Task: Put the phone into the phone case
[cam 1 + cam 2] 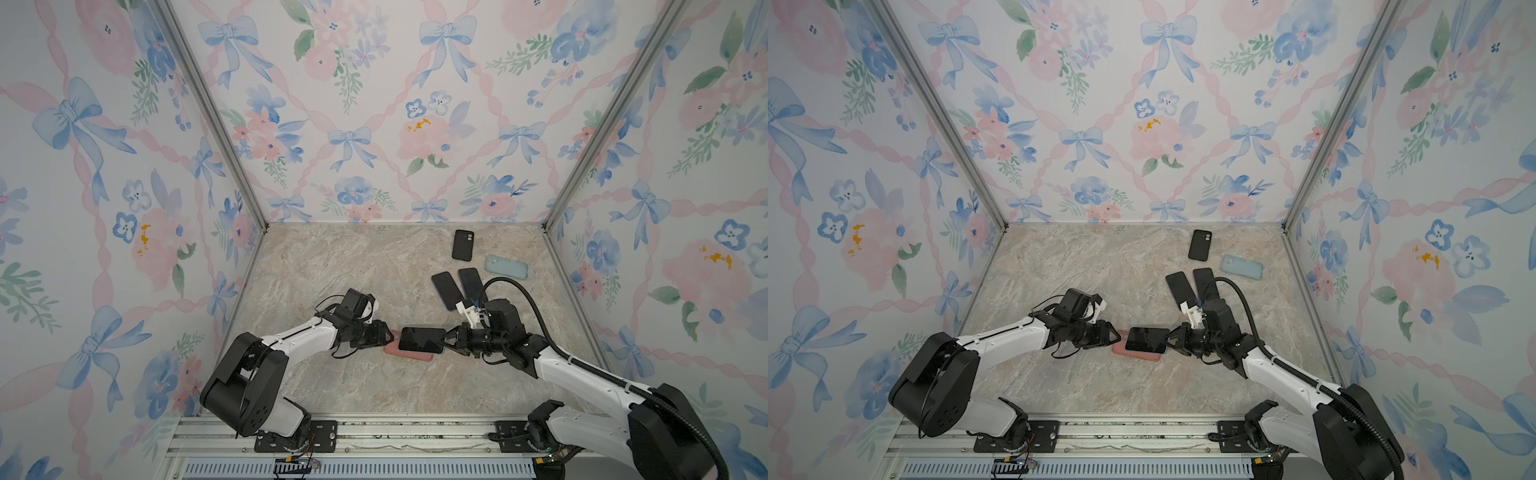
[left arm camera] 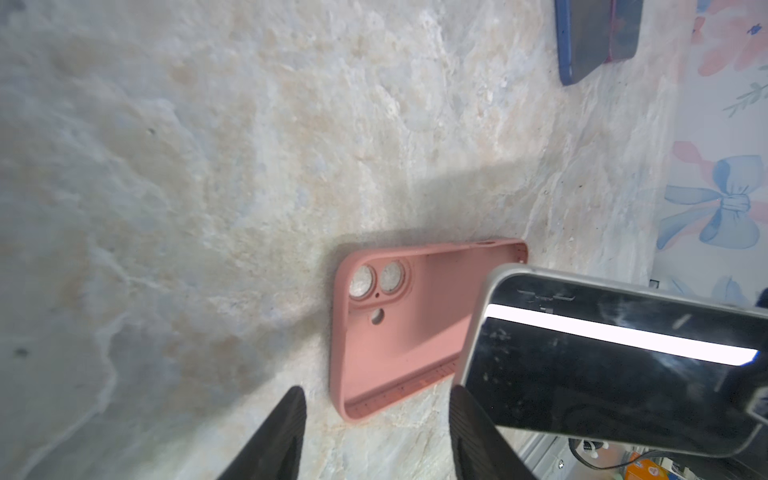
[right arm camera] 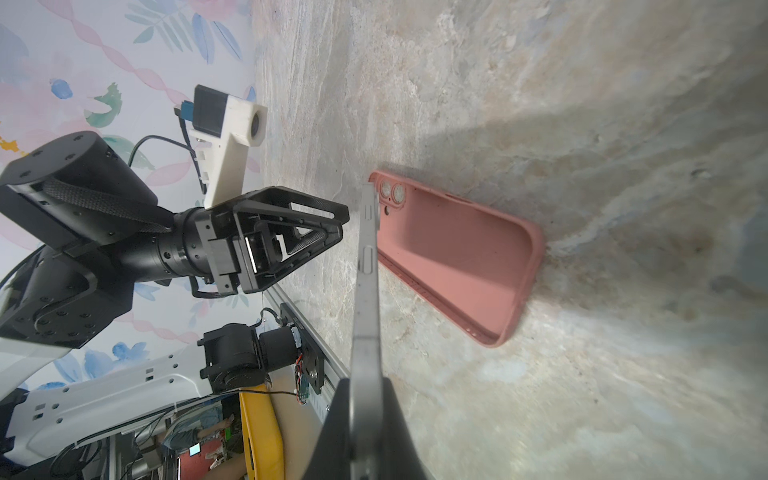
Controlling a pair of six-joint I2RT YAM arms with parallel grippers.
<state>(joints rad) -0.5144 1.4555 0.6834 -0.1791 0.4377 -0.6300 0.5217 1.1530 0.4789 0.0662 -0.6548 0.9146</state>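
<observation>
Now | right gripper pinches phone (screen up) — over pink case

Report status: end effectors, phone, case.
Left end effector open, empty. Right end effector shut on black glass-faced phone, hovering over open pink silicone case, not seated. Nothing between phone and case.

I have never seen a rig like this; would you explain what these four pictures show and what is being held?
Two robot arms work on a marble-look table. Two pictures look down from overhead; the other two come from cameras on the wrists. The right tool is shut on a dark phone, above an empty pink case lying on the table. The left tool is open, holding nothing. Further back lie a black case, a pale blue case and two dark phones.
</observation>
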